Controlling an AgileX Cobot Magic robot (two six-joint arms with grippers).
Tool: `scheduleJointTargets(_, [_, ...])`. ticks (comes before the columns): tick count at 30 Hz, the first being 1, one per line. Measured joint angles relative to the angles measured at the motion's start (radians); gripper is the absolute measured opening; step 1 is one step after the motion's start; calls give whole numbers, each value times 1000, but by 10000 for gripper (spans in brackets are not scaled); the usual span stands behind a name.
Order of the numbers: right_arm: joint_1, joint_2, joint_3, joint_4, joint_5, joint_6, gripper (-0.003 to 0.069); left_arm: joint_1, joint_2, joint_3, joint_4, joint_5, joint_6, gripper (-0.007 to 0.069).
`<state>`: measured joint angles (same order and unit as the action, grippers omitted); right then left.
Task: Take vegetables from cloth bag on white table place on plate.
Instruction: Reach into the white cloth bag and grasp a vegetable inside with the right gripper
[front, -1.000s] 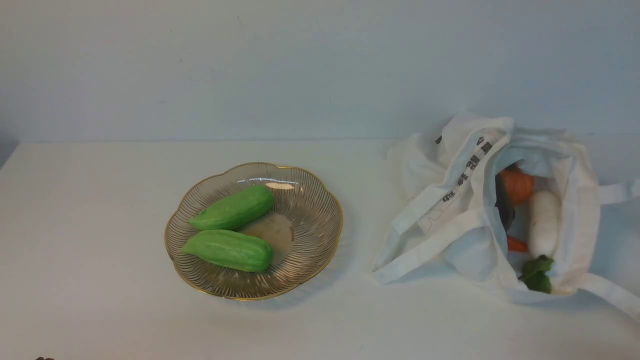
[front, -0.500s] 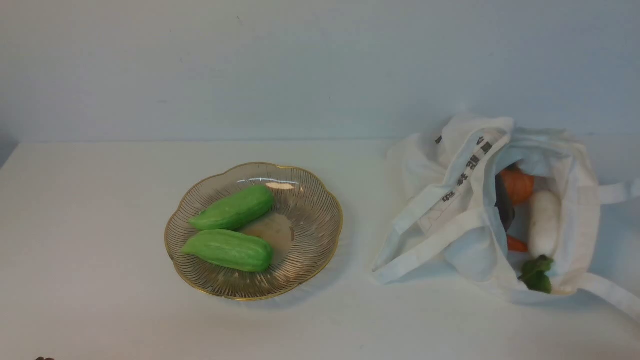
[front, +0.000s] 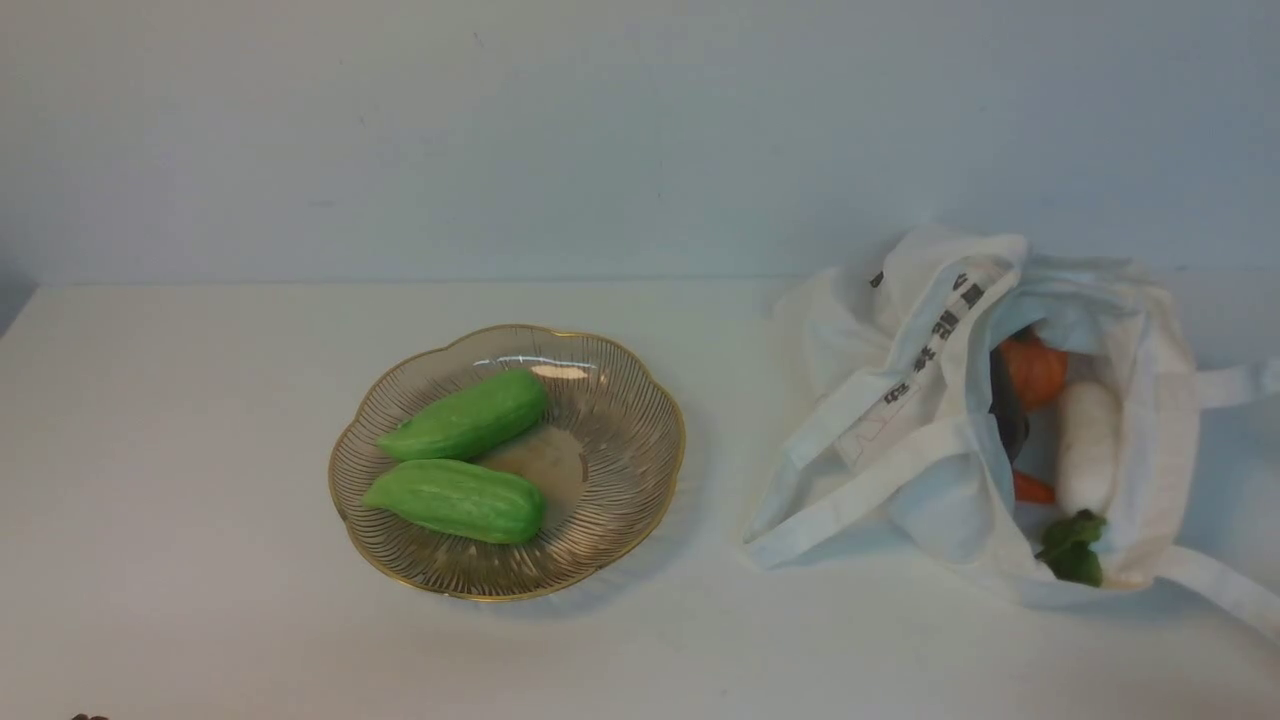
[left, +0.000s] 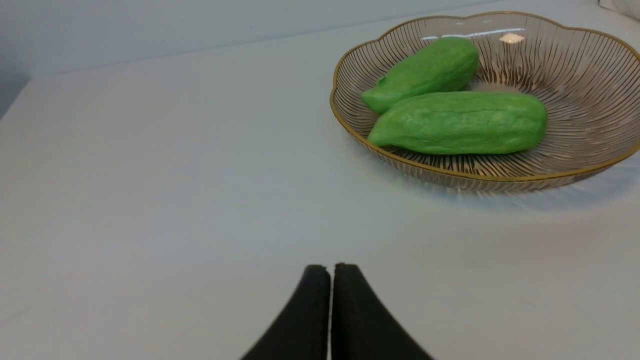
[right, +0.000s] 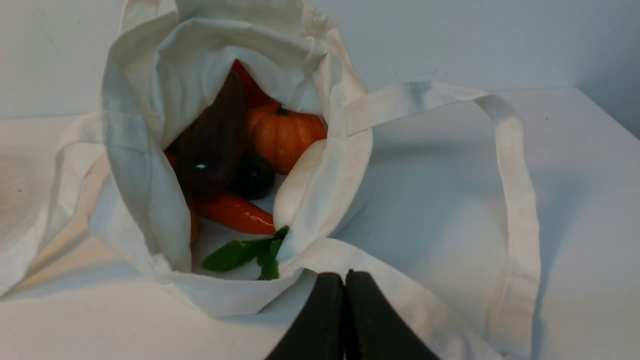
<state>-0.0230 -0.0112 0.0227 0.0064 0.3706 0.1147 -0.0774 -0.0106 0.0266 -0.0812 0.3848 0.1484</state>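
Waiting, both sets of fingers closed and bare: left fingers (left: 332, 267), right fingers (right: 344, 276). White radish (right: 296, 185) lies in the slumped cloth tote (front: 1178, 440), ahead of the nearer right arm, long axis running away from it, leafy end nearest. Radish smooth, pumpkin (right: 284, 137) ribbed; ribbed glass plate (front: 640, 510) holds two green gourds (front: 470, 415) (front: 460, 500).

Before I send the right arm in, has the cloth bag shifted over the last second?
No. In the front view, the cloth bag keeps the same gap to the plate.
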Motion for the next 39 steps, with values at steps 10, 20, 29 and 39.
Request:
scheduleJointTargets(10, [0,0,6,306,-218,47,-15,0,0,0,0,0,0,-8])
scheduleJointTargets(20, [0,0,6,475,-299,52,-15,0,0,0,0,0,0,-8])
scheduleJointTargets(29, [0,44,-231,445,-227,-14,-15,0,0,0,0,0,0,-8])
scheduleJointTargets(39, [0,712,-778,326,423,-247,-15,0,0,0,0,0,0,-8])
